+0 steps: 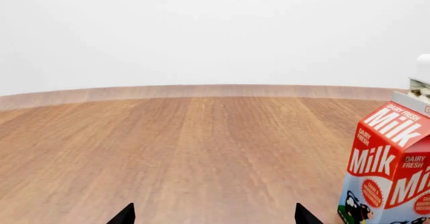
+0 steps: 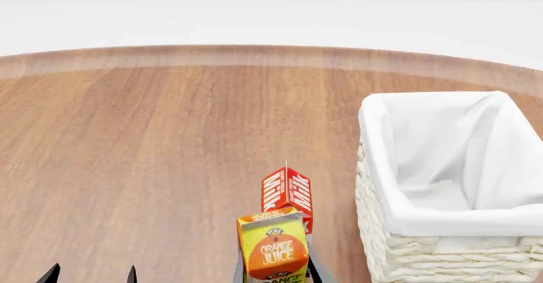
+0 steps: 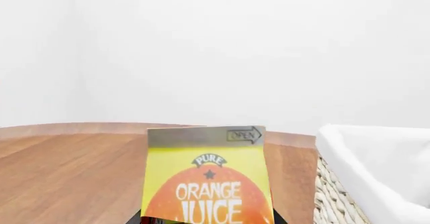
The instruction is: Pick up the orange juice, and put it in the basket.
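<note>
Beside wicker basket [image 2: 398,257], gable-top orange juice [image 2: 273,251].

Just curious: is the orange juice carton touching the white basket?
Apart. The head view shows bare table between the orange juice and the basket.

Head view looks down over the tabletop [image 2: 152,143]; both wrist views sit low, facing the far wall, sharing cartons with it.

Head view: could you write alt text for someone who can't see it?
An orange juice carton stands upright at the near edge of a wooden table, a red milk carton just behind it. A white wicker basket with a cloth liner sits to their right.
</note>
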